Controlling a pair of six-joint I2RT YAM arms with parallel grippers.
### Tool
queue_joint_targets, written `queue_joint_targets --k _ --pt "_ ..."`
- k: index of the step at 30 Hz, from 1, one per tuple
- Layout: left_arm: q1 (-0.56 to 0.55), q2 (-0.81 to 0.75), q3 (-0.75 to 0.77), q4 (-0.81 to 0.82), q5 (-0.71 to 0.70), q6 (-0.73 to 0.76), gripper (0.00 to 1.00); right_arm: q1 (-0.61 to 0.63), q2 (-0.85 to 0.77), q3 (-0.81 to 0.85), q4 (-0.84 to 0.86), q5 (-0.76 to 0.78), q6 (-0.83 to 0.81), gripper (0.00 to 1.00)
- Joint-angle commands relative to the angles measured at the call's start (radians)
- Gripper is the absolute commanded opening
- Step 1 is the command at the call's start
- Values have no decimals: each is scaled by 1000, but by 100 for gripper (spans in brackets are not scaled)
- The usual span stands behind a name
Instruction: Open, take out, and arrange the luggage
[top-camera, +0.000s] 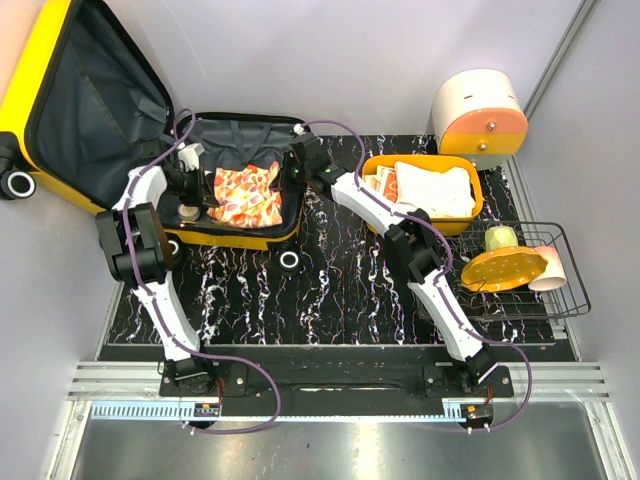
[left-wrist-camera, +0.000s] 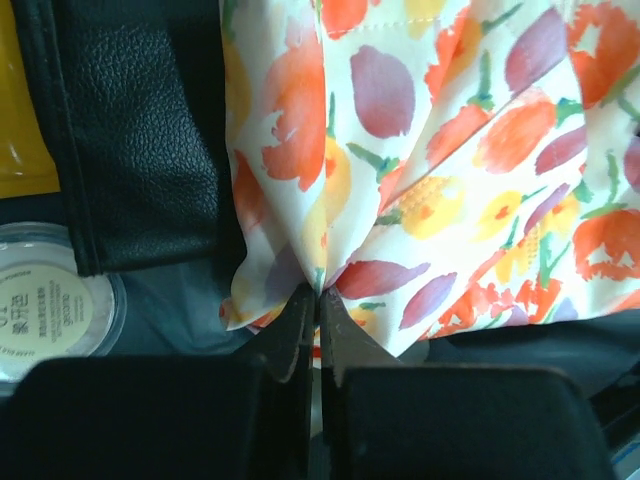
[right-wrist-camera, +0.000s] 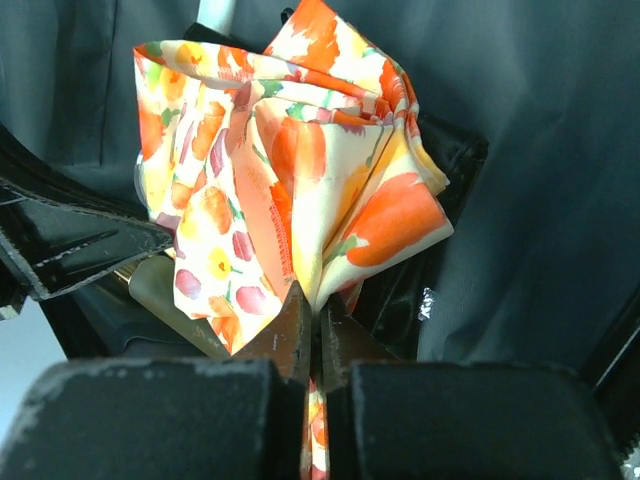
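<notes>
Tabletop: the suitcase sits at the far-left corner. It's unzipped, with the lid thrown back past the left edge and the base half flat. Judgement: it's parked like that so both arms can reach straight down into the base.

The yellow basket is just right of the suitcase, near the far edge, with folded white clothes in it. It looks like the drop-off spot for unpacked items.

A floral cloth lies in the suitcase base on the grey lining.

- Left gripper: clenched on the cloth's left edge, fabric puckered at the tips.
- Right gripper: clenched on the opposite edge, cloth bunched above the fingertips and running down between them.

A two-point pinch is probably there to lift the cloth spread out rather than as a wad.

Suitcase vs jaws: both sets of jaws are inside the base half, so the shell walls surround them and the lining is below. Neither grips the suitcase itself.

A small round tin sits just left of the left jaws, clear of the pinch.
</notes>
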Motion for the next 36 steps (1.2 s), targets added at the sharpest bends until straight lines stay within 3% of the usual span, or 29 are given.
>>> queue_joint_targets --k 1,8,17,30,32,33,35,36 --pt "3 -142 2 40 49 -10 0 5 -27 80 70 -34 -36 0" --pt "0 -257 -11 66 45 -27 0 3 -53 106 102 -37 -87 0" --pt "-26 -276 48 76 62 -87 0 -6 -103 111 122 7 -156 0" --pt "-92 -191 6 56 7 -88 0 -38 -134 48 89 16 -178 0" --pt "-94 -159 8 55 22 -113 14 -38 -126 55 70 17 -190 0" --pt "-95 -149 11 55 20 -124 31 -38 -120 61 61 17 -190 0" --pt "-91 -122 6 63 8 -148 43 -38 -102 69 40 18 -190 0" --pt "-89 -118 2 67 3 -154 56 -38 -97 68 38 27 -191 0"
